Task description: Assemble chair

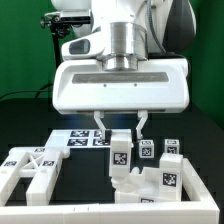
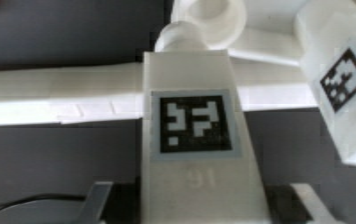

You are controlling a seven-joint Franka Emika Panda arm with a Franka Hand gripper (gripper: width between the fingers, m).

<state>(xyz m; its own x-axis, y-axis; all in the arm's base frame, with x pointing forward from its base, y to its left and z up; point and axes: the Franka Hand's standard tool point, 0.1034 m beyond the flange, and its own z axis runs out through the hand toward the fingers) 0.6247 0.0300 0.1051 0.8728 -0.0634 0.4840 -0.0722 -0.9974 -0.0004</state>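
Observation:
In the exterior view my gripper point(image 1: 121, 132) hangs over the middle of the table, shut on the upper end of an upright white chair block point(image 1: 119, 155) with a black-and-white tag. The block's lower end stands right above or on a chunky white chair piece point(image 1: 135, 188); I cannot tell if they touch. In the wrist view the same block point(image 2: 196, 110) runs lengthwise between my fingers point(image 2: 114, 198), its tag facing the camera. Beyond its far end lies a rounded white part point(image 2: 207, 18).
A cross-braced white frame point(image 1: 30, 168) lies at the exterior view's left. The marker board point(image 1: 82, 140) lies flat behind the gripper. Further tagged white blocks point(image 1: 170, 150) crowd the exterior view's right, one close beside the held block point(image 2: 340, 75). A long white bar point(image 2: 50, 92) lies under it.

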